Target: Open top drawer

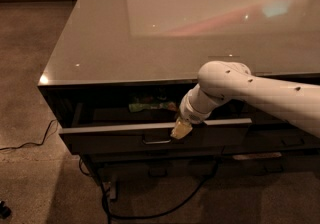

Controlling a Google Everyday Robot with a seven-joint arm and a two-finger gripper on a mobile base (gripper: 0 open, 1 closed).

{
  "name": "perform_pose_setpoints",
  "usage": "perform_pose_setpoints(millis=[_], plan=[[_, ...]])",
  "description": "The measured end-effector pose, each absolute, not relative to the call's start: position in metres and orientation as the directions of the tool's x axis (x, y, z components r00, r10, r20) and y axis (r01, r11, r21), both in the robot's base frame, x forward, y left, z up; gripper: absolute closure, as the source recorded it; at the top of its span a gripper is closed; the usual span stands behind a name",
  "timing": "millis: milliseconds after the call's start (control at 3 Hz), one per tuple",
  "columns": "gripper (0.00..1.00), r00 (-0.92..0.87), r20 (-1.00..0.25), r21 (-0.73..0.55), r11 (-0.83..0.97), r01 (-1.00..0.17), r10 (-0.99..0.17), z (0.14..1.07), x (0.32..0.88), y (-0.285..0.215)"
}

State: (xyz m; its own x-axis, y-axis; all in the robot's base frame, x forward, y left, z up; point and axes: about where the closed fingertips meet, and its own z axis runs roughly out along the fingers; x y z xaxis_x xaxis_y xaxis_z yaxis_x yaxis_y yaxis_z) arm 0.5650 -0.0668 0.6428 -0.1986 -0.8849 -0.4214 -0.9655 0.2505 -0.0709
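You see the top drawer open, lying left-right, front facing bottom; gripper at its rim, grip state unclear.

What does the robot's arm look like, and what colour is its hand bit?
The arm is white, smooth and chunky like a tube, with a round joint and a few small dark dots. The gripper at its tip is small and pale yellow, down at the front edge of the top drawer, near its metal handle.
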Motion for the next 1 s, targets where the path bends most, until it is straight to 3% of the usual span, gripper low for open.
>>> perform_pose_setpoints(millis=[333,667,1000], plan=[[0.39,-0.200,-0.422,-0.065,0.249,-0.966,-0.884,0.643,0.562,-0.068],[0.16,-0.211,-0.433,-0.003,0.236,-0.972,-0.876,0.642,0.530,-0.068],[0.00,-0.218,-0.437,0.091,0.198,-0.976,-0.873,0.649,0.474,-0.064]])
